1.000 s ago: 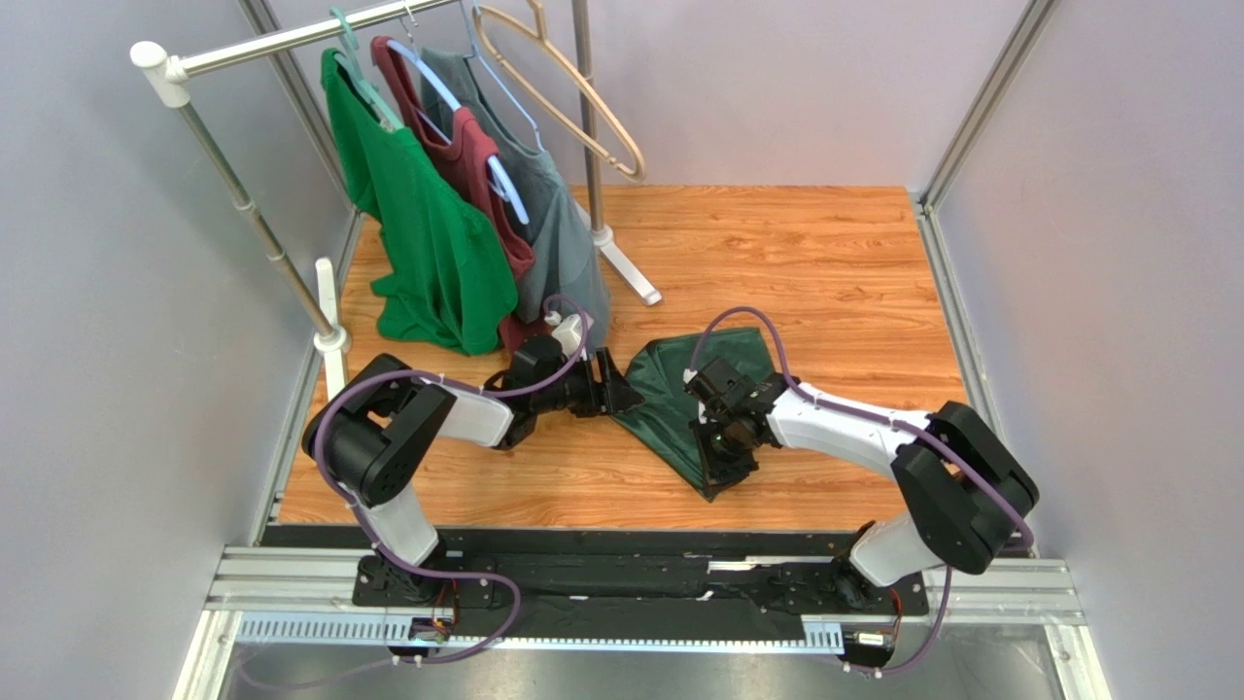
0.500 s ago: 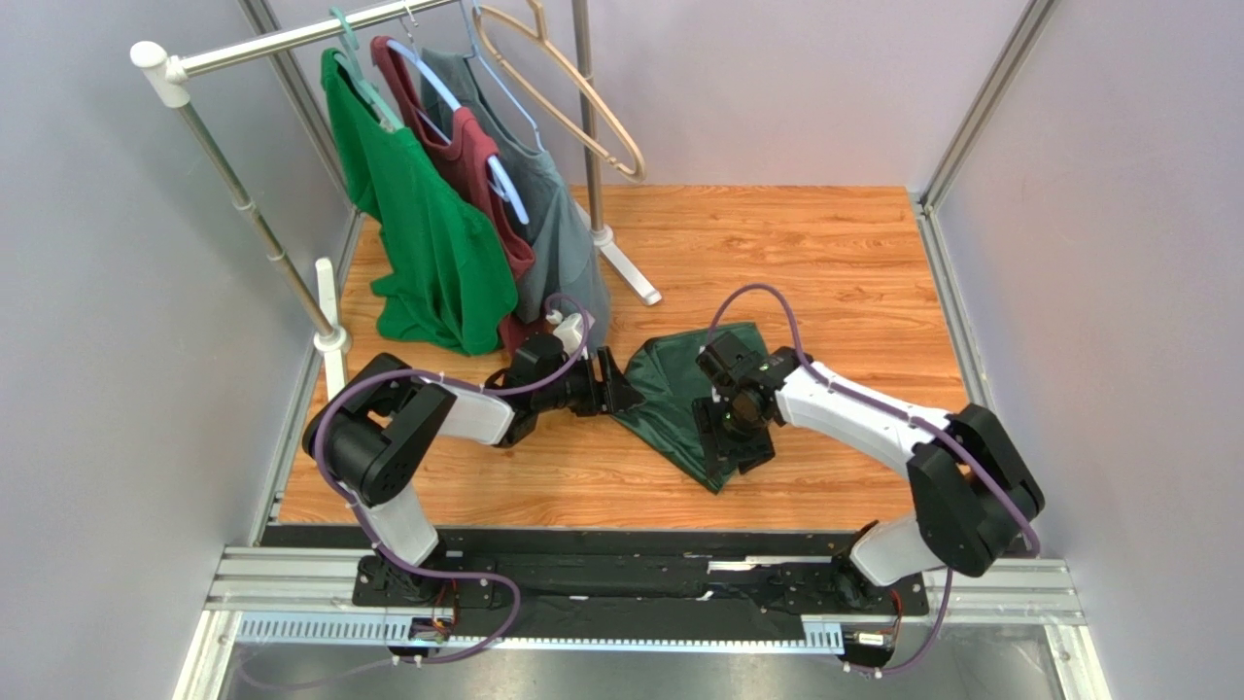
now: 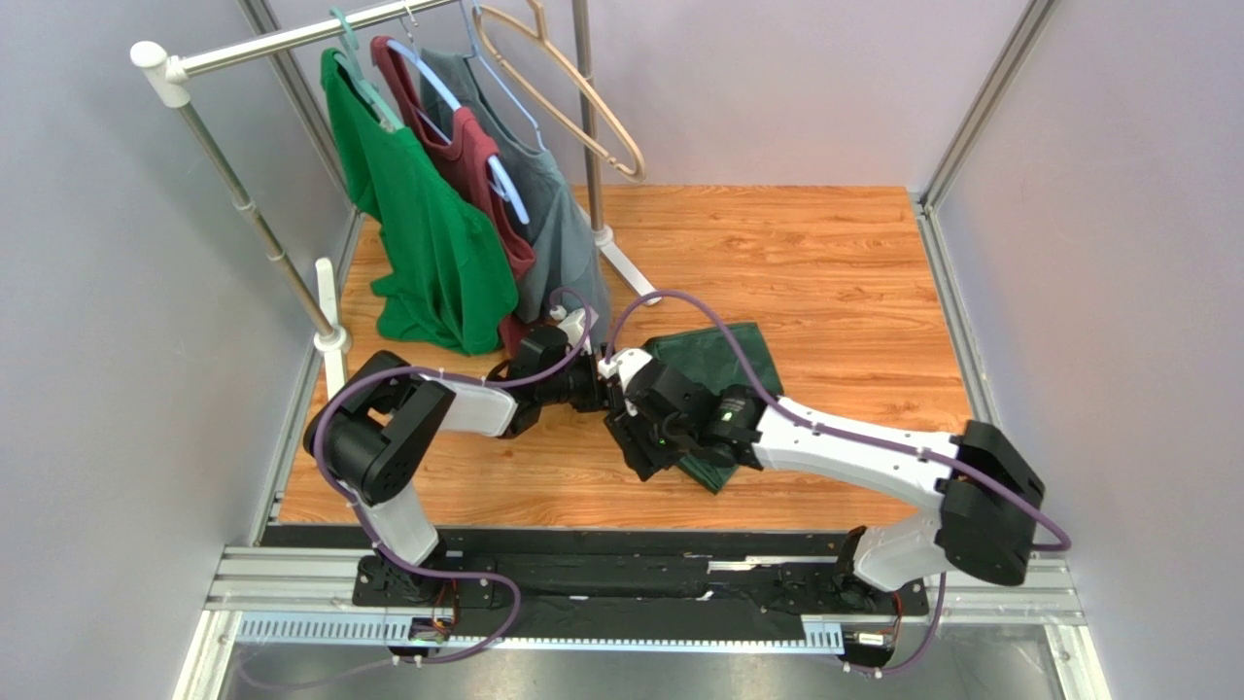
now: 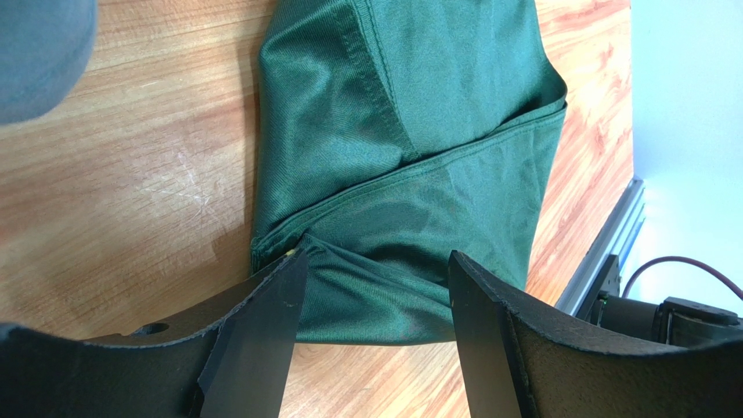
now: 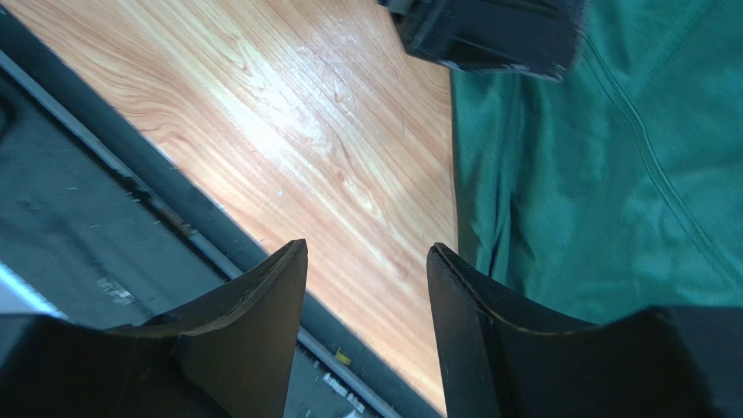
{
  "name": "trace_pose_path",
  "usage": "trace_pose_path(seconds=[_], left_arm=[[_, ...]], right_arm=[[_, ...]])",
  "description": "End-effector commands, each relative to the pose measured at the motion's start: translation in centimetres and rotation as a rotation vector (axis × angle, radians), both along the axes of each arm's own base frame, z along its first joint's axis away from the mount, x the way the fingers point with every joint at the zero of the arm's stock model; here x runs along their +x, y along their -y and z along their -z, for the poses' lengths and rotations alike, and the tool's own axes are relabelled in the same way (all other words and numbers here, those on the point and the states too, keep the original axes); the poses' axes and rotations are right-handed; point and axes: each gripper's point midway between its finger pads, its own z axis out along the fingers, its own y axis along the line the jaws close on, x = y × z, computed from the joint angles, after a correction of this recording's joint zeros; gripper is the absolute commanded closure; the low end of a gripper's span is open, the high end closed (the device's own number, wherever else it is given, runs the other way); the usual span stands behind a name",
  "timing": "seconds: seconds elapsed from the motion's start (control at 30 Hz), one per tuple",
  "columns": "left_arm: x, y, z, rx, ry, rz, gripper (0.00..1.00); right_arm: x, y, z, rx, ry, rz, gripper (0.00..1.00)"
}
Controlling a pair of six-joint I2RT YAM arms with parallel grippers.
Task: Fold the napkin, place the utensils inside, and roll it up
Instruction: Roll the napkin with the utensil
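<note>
Folded napkin (image 4: 419,131), flat on the worktop (image 3: 818,263), mid-width. Left pincer (image 4: 375,261): jaws apart, low at the napkin's left edge, a cloth fold lying between them, one finger (image 4: 262,322) touching the hem. Right pincer (image 5: 366,248): jaws apart, gripping nothing, over bare wood just beside the napkin, close to the left pincer.

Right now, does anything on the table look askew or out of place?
The napkin lies folded askew: its edges do not line up, and one bunched corner sits between the left fingers. No fork shows anywhere.
</note>
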Motion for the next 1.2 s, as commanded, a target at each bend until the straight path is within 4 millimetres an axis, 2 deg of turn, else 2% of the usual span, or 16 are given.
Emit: trace_pose_path(seconds=[0.0,0.17,0.43,0.57,1.17], left_arm=[[-1.5,-2.0,3.8,0.112,-0.12,-0.004,0.28],[-1.4,-2.1,4.0,0.113,-0.131,0.0,0.28],[-1.4,-2.1,4.1,0.112,-0.136,0.006,0.28],[-1.4,-2.1,4.1,0.11,-0.14,0.005,0.28],[-1.5,-2.1,4.2,0.11,-0.142,0.013,0.28]], right_arm=[[2.0,-2.0,1.2,-0.011,0.141,-0.041,0.43],[3.5,-1.1,3.1,-0.093,0.206,-0.013,0.43],[3.7,-0.9,5.6,-0.146,0.201,-0.026,0.51],[3.9,-0.6,6.3,-0.171,0.2,-0.02,0.54],[5.3,2.1,8.1,-0.242,0.225,0.044,0.51]])
